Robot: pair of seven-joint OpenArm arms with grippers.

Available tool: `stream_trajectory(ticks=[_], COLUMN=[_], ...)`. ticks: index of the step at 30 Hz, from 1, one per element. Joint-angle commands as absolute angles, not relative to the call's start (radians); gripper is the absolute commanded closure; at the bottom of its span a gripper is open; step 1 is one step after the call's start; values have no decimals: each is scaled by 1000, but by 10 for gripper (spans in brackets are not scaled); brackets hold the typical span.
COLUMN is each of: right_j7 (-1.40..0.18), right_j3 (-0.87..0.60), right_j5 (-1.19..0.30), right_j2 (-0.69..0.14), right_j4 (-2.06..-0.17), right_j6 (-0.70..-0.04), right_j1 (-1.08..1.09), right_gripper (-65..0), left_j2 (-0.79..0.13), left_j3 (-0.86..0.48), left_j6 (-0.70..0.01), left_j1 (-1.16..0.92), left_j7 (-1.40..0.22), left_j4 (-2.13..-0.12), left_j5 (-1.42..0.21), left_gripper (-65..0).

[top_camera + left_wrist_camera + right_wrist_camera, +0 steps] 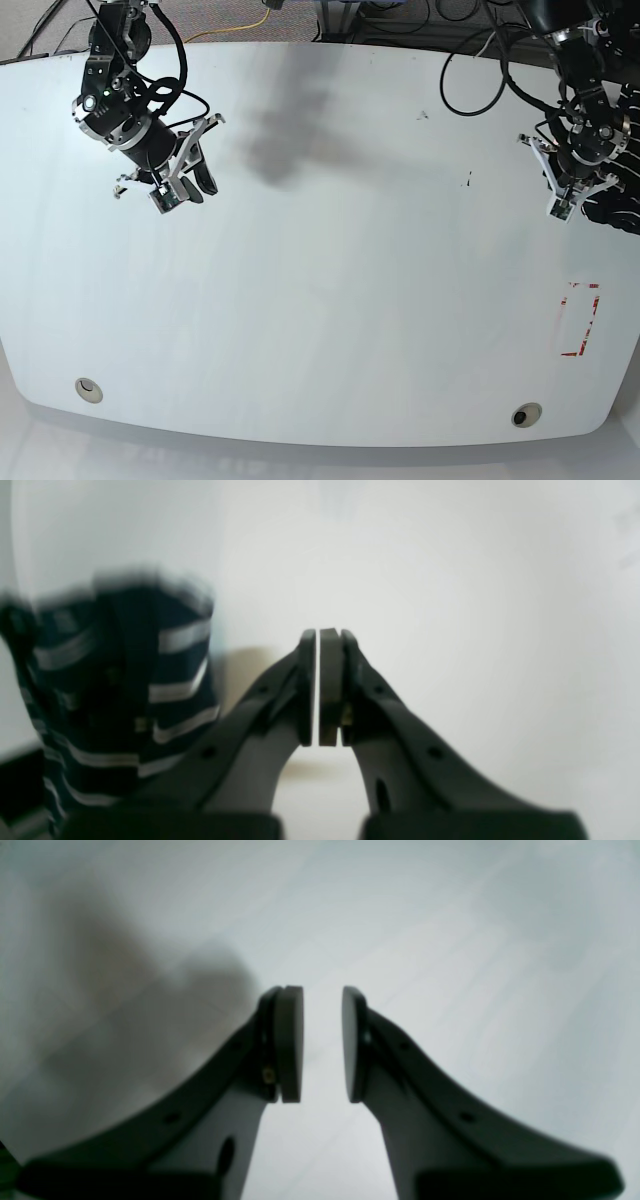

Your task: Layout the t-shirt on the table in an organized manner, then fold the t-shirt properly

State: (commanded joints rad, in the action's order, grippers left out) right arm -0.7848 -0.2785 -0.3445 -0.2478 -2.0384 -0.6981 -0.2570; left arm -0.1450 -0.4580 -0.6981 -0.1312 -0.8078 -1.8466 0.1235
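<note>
The t-shirt [125, 690] shows at the left edge of the left wrist view, bunched and blurred beside the left hand [318, 687], apparently at the worktop's [330, 300] far right rim; in the base view it shows at the right edge, behind the left hand. So laying it flat looks unstarted. The left hand hovers at the right of the base frame, pads almost together on nothing. The right hand [322, 1045], upper left in base, tilts downward, partly open and empty

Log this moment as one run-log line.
left end effector: shut, empty | right end effector: open, empty | t-shirt: on table at side edge, not laid out
</note>
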Motion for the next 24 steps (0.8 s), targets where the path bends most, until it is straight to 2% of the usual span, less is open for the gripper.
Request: stream_trajectory(ticks=[4, 9, 11, 14, 17, 24], right_j7=[-754, -633, -578, -473, -363, -168], right_j3=[-278, -274, -274, -280, -282, -384], right_j5=[-334, -254, -196, -94, -5, 51], right_j2=[-248, -243, -222, -193, -174, -85], right_j4=[-2040, -2034, -2031, -2014, -1988, -1965], right_j6=[-698, -698, -698, -698, -698, -698], right_j1=[-252, -251, -249, -249, -260, -331], right_gripper=[-122, -122, -122, -122, -122, -122], left_j2=[-94, -44, -28, 1, 4, -24], left_j3=[-458, -458, -458, -447, -381, -249], left_j6=[-698, -694, -659, -573, -469, -259], left_j1=[-127, -130, -133, -142, -163, -252], left_j7=[-774, -613, -521, -380, -234, 1], left_j4=[-1900, -1913, -1908, -1890, -1853, -1768], left_j5=[124, 124, 127, 128, 130, 157], left_gripper=[0, 0, -1, -3, -3, -3])
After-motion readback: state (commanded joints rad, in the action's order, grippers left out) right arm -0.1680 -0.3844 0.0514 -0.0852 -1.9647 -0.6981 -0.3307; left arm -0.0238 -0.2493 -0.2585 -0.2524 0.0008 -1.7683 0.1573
